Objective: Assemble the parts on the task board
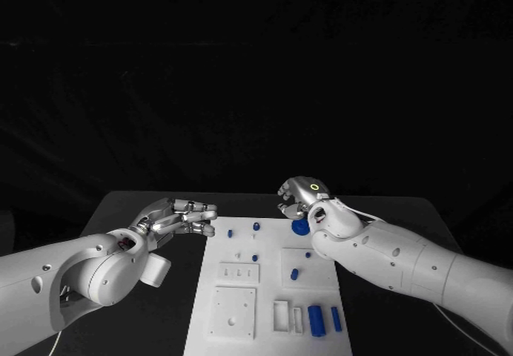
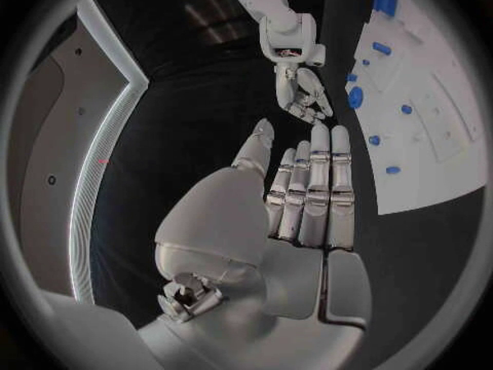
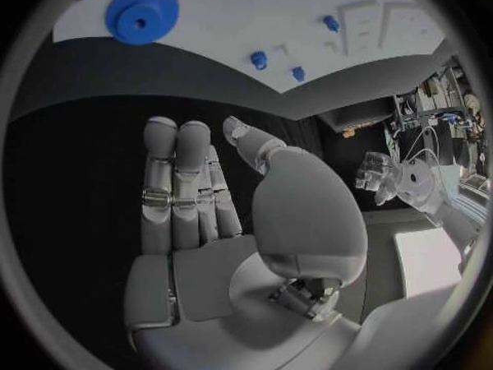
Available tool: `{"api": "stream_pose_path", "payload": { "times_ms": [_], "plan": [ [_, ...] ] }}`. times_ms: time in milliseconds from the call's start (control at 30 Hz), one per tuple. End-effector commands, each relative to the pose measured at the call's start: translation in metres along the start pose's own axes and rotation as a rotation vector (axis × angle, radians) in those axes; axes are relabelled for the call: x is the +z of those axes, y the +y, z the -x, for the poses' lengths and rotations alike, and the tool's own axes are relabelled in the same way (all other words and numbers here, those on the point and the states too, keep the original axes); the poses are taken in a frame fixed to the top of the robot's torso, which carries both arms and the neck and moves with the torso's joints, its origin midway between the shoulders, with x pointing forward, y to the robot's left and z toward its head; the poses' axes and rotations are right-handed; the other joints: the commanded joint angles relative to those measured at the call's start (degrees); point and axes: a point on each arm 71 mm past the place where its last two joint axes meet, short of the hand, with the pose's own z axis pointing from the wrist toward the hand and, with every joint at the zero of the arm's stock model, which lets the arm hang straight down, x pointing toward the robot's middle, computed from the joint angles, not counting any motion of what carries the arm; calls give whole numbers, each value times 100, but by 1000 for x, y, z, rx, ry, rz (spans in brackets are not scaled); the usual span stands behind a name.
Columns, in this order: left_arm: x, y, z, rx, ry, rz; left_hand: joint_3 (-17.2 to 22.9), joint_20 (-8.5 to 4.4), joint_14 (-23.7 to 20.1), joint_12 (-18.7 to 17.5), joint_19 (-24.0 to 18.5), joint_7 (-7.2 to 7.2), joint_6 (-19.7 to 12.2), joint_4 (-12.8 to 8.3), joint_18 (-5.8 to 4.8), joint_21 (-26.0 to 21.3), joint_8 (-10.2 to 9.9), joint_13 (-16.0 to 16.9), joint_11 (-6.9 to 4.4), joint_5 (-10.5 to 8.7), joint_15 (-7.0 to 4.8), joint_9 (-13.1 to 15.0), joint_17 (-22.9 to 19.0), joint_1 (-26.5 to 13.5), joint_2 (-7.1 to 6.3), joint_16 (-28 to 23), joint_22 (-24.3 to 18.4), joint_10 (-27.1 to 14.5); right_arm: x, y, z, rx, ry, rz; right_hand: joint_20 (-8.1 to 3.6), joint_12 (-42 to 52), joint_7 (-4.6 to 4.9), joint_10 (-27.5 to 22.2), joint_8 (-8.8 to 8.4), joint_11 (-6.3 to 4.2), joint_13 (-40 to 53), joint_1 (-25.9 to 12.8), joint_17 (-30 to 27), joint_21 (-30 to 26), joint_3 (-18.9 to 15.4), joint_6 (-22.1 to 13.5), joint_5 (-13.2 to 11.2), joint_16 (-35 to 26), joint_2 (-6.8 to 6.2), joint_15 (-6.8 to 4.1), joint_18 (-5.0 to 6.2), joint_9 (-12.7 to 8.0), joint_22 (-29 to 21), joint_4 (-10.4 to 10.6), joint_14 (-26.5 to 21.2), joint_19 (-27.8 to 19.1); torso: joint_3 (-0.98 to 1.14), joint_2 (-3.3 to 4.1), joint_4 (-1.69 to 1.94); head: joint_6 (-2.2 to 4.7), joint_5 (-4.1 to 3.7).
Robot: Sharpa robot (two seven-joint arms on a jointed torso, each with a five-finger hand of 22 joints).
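The white task board [image 1: 273, 241] lies mid-table. A blue gear [image 1: 300, 227] sits at its far right corner; small blue pegs [image 1: 254, 257] stand across it, and two blue cylinders [image 1: 316, 319] lie in the near right part. My right hand [image 1: 305, 196] hovers just beyond the gear, holding nothing. In the right wrist view its fingers [image 3: 175, 189] are curled, with the gear [image 3: 142, 12] ahead of them. My left hand [image 1: 176, 217] hangs off the board's far left corner. Its fingers [image 2: 319, 181] are straight and empty, beside the board [image 2: 452, 164].
White raised blocks and slots [image 1: 235, 308] take up the board's near half. Black table [image 1: 128, 215] surrounds the board on both sides. In the left wrist view, the right hand [image 2: 303, 94] hangs by the gear [image 2: 356, 98].
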Motion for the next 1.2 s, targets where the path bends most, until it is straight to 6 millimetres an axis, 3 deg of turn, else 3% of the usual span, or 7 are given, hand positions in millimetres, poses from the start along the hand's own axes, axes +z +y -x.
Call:
{"api": "stream_pose_path", "payload": {
  "times_ms": [33,100,133,167,267,400,1200],
  "plan": [
    [0,-2,0,2,6,-13,27,-6,-36,18,-35,-31,-11,-3,-35,15,8,9,-11,17,-15,-2,-8,3,-37,27,5,-7,-2,-9,2,22,73,-16,-209,135,-77,884,28,-265,201,61,17,28,-306,10,109,-34,-27,-175,-231,7,16,-21,2,200,27,-13,-54,10,3],
    [0,-2,1,3,5,-13,27,-8,-37,18,-39,-39,-7,-8,-39,17,8,9,-15,16,-17,-2,-8,8,-36,28,11,-1,-4,-16,4,25,104,-27,-354,918,-115,904,34,-355,1173,119,88,217,-950,-13,301,-22,35,-265,-427,10,82,-50,34,226,40,-17,-67,10,-6],
    [0,-2,1,3,4,-13,27,-8,-37,18,-39,-39,-7,-8,-39,17,8,9,-15,16,-17,-2,-8,8,-36,28,11,-1,-4,-20,4,26,121,-30,-393,2019,-132,558,18,-389,2375,162,337,649,-1365,-109,427,218,10,-293,-479,0,258,-99,35,254,42,-18,-72,10,-7],
    [0,-2,1,3,4,-13,25,-9,-39,18,-41,-41,-11,-7,-40,17,7,9,-17,18,-18,-3,-8,6,-37,27,13,-8,-5,-22,4,26,137,-33,-389,3137,-94,-3,35,-409,3734,168,689,966,-1501,-195,488,466,165,-263,-489,1,431,-77,-77,247,48,-18,-74,9,-6],
    [0,-2,1,3,5,-13,25,-9,-39,18,-41,-42,-11,-7,-40,17,7,9,-17,18,-18,-3,-8,6,-37,27,13,-8,-6,-27,2,23,174,-37,-325,4527,-115,-176,27,-345,5542,142,1626,1573,-1567,-249,631,797,248,-222,-467,8,809,-75,-209,232,63,-14,-73,-1,-10],
    [0,-1,1,3,6,-12,25,-9,-39,18,-41,-42,-11,-7,-40,17,7,9,-17,18,-18,-3,-8,6,-37,27,13,-8,-6,-34,-4,13,221,-52,-303,5429,-122,124,23,-341,6571,88,2759,2344,-1588,-319,779,1057,259,-213,-469,10,992,-73,-89,233,48,-9,-57,-12,-43],
    [0,0,2,8,8,-10,23,-12,-38,18,-45,-37,-17,-7,-44,21,7,9,-17,15,-19,-3,-7,6,-34,28,25,-17,-16,-56,-37,-24,301,-114,-260,5628,-78,247,18,-283,6912,47,3326,2807,-1585,-374,934,1019,272,-176,-444,7,1034,-89,14,162,38,-4,-47,-78,-67]
  ]
}}
